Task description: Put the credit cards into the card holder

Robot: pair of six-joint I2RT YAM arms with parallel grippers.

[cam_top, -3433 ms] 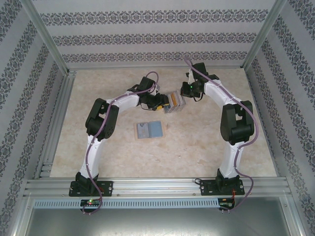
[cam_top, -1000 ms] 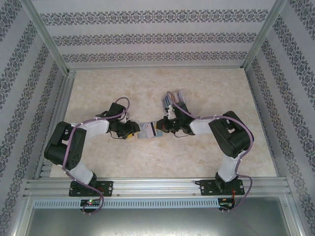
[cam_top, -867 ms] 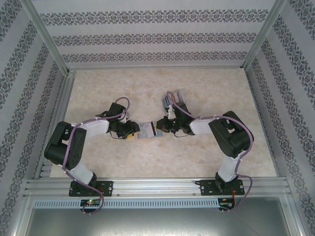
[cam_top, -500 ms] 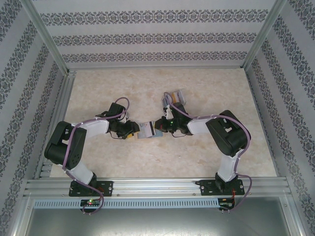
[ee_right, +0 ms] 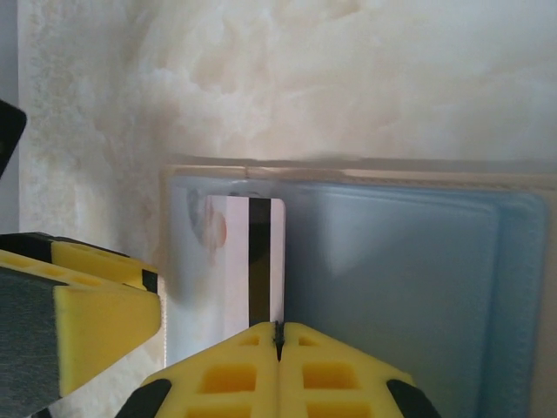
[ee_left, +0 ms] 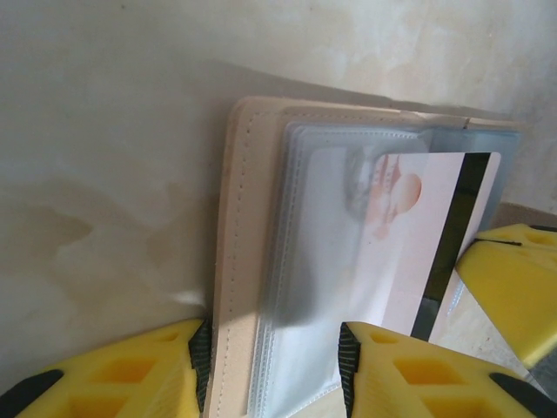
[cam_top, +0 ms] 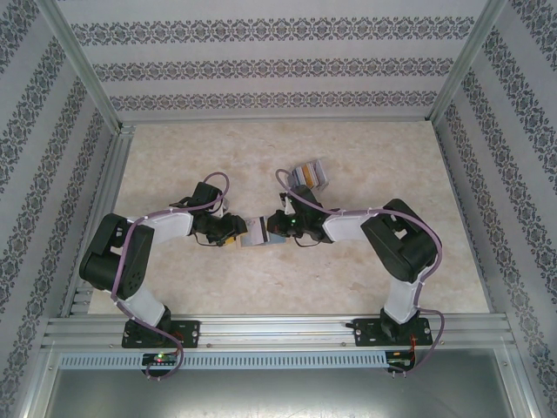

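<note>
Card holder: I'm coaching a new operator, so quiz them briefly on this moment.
1. True or false: the right gripper is shut on the thin pale plastic card with a black stripe.
2. The left gripper clamps the tan leather-like folding card holder by: A) its snap tab; B) cover and clear sleeves together; C) nothing, it hovers.
3. In the top view, the clear plastic tray of spare cards lies ____ the arm bases than the holder.
Key: 1 true; 2 C; 3 farther from.
</note>
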